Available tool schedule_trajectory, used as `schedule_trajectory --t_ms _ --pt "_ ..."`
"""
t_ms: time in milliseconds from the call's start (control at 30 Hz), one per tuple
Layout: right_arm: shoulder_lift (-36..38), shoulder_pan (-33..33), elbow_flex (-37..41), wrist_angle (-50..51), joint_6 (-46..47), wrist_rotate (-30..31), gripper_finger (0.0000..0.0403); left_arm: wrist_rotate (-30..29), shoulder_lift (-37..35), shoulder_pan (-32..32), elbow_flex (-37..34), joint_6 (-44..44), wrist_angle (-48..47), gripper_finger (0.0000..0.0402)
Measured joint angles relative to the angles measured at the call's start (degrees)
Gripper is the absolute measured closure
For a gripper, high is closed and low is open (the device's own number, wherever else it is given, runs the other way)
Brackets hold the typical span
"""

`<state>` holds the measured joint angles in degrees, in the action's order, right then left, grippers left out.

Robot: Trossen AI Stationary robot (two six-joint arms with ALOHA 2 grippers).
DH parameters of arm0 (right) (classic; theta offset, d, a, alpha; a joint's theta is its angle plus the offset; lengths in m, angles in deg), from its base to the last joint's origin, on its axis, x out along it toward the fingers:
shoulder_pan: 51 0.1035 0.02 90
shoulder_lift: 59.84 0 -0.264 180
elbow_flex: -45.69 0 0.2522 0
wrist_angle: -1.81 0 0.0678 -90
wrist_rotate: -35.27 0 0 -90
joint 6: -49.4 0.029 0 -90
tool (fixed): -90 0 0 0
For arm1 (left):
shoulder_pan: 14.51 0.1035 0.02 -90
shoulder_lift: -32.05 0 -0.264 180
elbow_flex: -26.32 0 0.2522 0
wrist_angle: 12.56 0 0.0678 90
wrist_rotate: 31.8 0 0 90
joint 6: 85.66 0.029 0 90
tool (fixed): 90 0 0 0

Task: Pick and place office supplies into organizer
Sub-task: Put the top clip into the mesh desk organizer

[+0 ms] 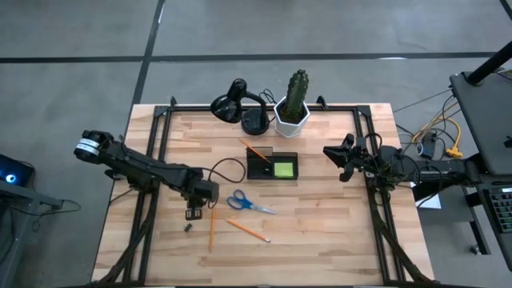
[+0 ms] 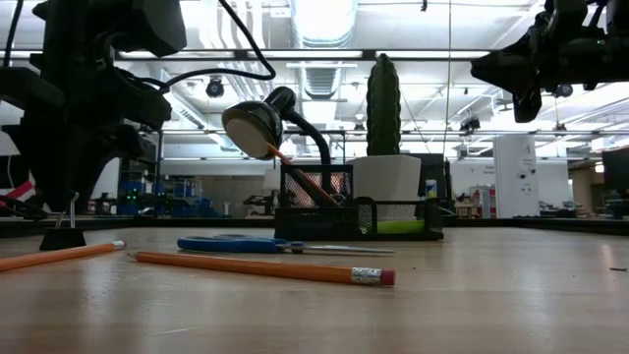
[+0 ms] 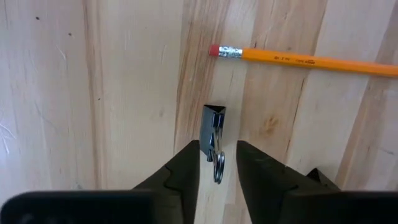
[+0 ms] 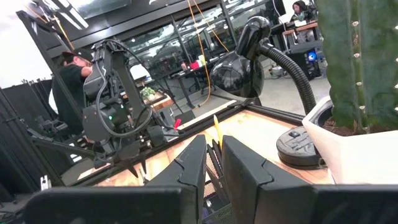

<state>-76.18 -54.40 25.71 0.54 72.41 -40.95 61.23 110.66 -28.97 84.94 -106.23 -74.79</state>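
A small black binder clip (image 3: 214, 127) stands on the table under my left gripper (image 3: 217, 152), its wire handles up; it shows beside the gripper in the high view. The left gripper (image 1: 194, 214) points down, open, one finger on each side of the handles, with gaps showing. Two orange pencils (image 1: 212, 228) (image 1: 248, 230) and the blue-handled scissors (image 1: 248, 204) lie flat. The black organizer (image 1: 270, 159) holds the green sticky pad (image 1: 283, 169) and a leaning pencil (image 1: 256, 150). My right gripper (image 1: 330, 154) hovers right of the organizer, narrowly open.
The black desk lamp (image 1: 240, 104) and the cactus in a white pot (image 1: 294, 108) stand at the far edge behind the organizer. Dark frame rails run along the table's left and right sides. A person (image 4: 68, 81) shows in the room beyond the table.
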Motion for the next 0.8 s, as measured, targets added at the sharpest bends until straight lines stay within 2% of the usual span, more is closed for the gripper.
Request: schedule_trajectory --t_ms 567,800 --pt "0.0 0.0 0.0 0.0 0.0 0.0 0.036 0.0 0.0 0.0 -0.1 0.1 0.0 0.0394" --pt "0.0 0.0 0.0 0.0 0.0 0.0 0.036 0.0 0.0 0.0 -0.1 0.2 0.0 0.04"
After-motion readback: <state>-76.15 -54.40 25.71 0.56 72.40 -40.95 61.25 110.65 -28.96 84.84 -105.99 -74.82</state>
